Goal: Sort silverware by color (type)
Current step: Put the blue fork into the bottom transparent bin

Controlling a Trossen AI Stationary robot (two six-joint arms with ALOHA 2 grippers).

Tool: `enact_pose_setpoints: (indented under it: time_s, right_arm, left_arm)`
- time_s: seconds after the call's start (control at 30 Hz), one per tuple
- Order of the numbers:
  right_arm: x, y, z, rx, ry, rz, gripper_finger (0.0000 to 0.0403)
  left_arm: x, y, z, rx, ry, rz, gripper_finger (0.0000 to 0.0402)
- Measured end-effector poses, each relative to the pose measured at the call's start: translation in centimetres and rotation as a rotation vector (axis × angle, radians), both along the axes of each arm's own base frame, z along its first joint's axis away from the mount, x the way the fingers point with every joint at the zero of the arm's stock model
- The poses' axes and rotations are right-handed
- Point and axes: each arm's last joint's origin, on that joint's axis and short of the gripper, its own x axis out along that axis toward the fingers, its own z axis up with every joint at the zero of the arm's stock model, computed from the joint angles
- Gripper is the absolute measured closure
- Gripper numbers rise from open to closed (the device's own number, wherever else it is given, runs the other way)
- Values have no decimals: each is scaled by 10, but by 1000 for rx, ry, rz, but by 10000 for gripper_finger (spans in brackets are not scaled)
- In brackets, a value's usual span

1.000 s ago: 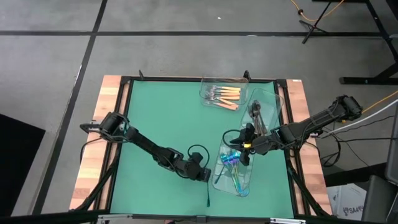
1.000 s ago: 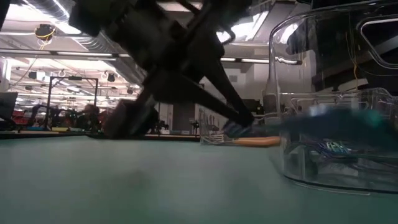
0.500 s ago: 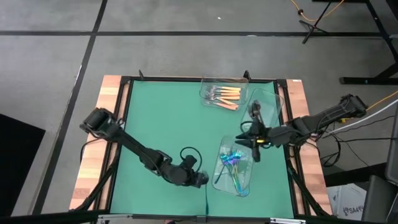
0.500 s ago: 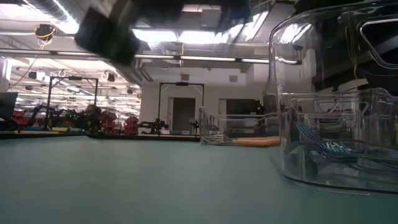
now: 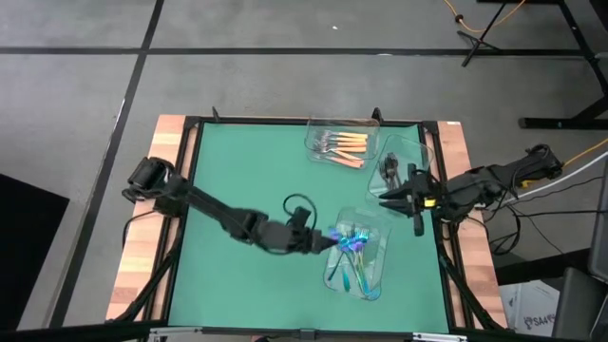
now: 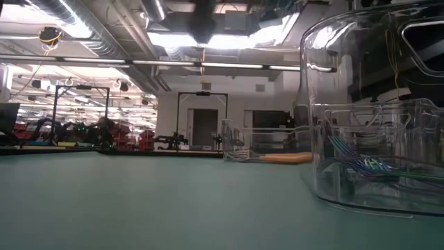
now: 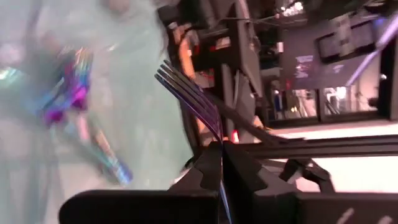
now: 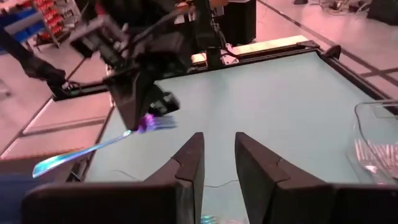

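1. I see one iridescent blue-teal fork (image 7: 189,93) pinched at its neck in the left gripper (image 5: 323,240), lifted off the table, its tines pointing to the far side, just at the left edge of the near-right pile.
2. More iridescent forks (image 5: 356,255) lie in a loose heap at the near right, heads toward the far side, handles fanning toward me.
3. The orange-handled forks (image 5: 344,145) lie side by side at the far centre, silver heads pointing left.
4. The dark metal forks (image 5: 389,171) lie bunched at the far right, just beyond the right gripper (image 5: 391,200).
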Motion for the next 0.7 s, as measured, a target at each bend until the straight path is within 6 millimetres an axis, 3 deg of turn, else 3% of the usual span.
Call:
enact_pose_setpoints:
  time_s: [0.23, 0.37, 0.57, 0.7]
  right_arm:
    - [-4, -1, -3, -65, 21, 45, 325]
    - [1, 2, -21, -113, 32, 100, 325]
    - [5, 6, -48, -120, -17, 155, 325]
    - [4, 5, -62, -118, -18, 164, 325]
  left_arm:
    - [33, 36, 27, 146, -14, -52, 401]
    - [51, 46, 29, 212, 8, -77, 401]
    - [77, 47, -2, 198, 70, -130, 401]
    - [83, 46, -22, 153, 121, -149, 401]
